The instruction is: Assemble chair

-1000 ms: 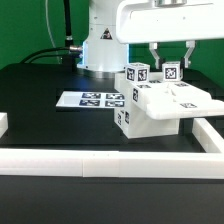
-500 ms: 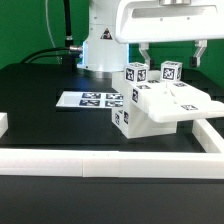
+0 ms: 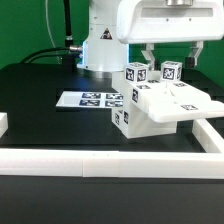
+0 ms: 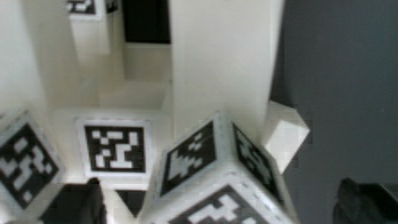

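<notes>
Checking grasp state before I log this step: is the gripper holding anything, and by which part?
Nothing is held. The gripper hangs open above the chair, its fingers spread wide to either side of the exterior view's right tagged post, not touching it.

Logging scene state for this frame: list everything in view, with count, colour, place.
chair: 1 joined body, white with black-and-white tags, on the table at the exterior view's right, near the border rail's corner; two tagged posts stand up from its top.
marker board: 1, white with black tags, flat on the table, on the exterior view's left of the chair.
border rail: white, along the table's near edge and up the exterior view's right side.
table: 1, black.
cables: grey and black, behind the table.
arm: 1, white, above the chair.
gripper: 1, fingers spread wide over the exterior view's right post, holding nothing.
</notes>
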`<state>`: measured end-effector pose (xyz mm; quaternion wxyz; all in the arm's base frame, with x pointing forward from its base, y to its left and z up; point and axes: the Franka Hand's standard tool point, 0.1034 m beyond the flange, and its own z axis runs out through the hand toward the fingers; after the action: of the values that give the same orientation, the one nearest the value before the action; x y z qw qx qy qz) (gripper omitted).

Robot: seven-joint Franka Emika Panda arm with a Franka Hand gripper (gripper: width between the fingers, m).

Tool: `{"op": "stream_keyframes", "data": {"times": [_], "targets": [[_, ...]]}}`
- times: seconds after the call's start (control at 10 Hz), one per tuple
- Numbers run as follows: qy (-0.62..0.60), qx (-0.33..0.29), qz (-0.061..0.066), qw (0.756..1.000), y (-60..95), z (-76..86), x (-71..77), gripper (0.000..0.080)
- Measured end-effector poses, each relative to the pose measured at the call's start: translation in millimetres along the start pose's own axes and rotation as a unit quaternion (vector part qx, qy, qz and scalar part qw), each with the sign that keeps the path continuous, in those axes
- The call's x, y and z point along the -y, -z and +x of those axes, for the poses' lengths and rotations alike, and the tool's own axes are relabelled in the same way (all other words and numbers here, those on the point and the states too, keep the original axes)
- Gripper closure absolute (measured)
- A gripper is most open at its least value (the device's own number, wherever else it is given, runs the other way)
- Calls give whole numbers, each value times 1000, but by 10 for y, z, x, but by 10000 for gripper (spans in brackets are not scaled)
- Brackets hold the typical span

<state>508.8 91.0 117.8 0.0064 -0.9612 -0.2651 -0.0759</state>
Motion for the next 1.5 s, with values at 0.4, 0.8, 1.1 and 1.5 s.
{"op": "stream_keyframes", "data": {"times": [0.4,0.8,1.1,1.5], "targets": [[86,1,-1,996,0,-26,-57,281],[70,0,-1,998,-1,-26,-58,518],[-112,-10,-4,994,-6,19,-11,518],[-296,-40,-8,954,-4,150,46,518]]}}
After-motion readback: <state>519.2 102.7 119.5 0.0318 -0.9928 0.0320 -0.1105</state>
